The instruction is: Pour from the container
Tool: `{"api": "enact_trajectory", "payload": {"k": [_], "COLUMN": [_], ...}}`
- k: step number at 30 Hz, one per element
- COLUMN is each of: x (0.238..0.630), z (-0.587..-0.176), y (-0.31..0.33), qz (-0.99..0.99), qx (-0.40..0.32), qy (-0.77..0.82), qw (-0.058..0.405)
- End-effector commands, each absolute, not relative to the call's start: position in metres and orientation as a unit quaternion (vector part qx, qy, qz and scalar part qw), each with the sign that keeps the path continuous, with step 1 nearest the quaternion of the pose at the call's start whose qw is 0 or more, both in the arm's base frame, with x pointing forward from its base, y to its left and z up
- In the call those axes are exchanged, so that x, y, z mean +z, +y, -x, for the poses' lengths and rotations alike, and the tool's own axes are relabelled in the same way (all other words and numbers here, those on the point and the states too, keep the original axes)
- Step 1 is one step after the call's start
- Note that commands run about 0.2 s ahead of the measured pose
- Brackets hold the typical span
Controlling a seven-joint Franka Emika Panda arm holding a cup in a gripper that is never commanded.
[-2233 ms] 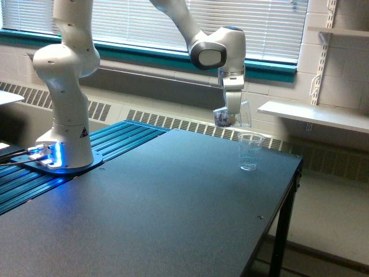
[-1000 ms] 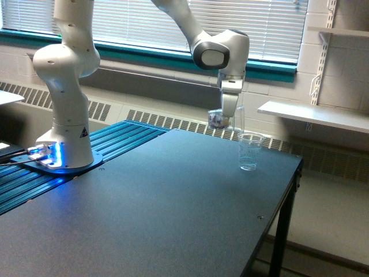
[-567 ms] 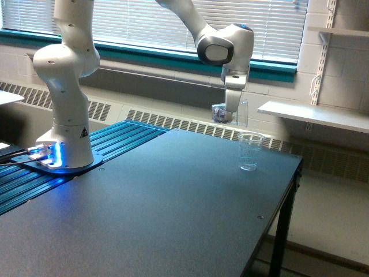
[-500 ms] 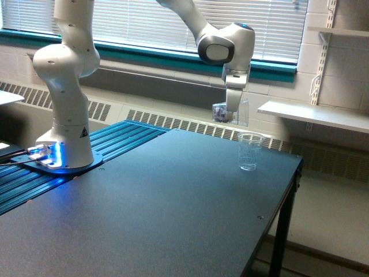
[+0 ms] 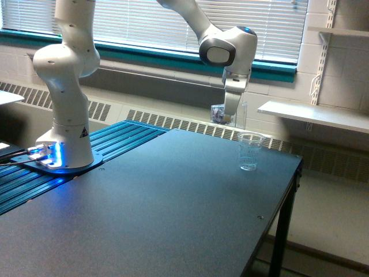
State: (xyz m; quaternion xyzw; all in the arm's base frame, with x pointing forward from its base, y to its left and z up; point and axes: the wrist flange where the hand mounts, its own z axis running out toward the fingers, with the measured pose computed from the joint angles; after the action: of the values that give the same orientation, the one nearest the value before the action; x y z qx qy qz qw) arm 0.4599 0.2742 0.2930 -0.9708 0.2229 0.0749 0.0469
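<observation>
Dark table (image 5: 173,202) is sitting under window blinds; your gripper (image 5: 230,112) is clamping the container (image 5: 228,113), so be tilting slowly toward the small cup (image 5: 249,152) at 5 o'clock.

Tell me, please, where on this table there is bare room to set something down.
Nearly all of the dark table is bare: the wide stretch from the robot base across to the small measuring cup. Only the far corner is taken, where that cup stands below the gripper holding the container.
</observation>
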Motion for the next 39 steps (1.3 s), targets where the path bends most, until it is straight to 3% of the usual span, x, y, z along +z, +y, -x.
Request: {"api": "enact_trajectory", "payload": {"k": [1,17,39], "x": [0.297,0.306,0.285], "z": [-0.466,-0.471,-0.466], "y": [0.272,0.278,0.280], "qz": [0.969,0.960,0.948], "qx": [0.081,0.111,0.156], "qy": [0.228,0.245,0.267], "qw": [0.055,0.076,0.074]}}
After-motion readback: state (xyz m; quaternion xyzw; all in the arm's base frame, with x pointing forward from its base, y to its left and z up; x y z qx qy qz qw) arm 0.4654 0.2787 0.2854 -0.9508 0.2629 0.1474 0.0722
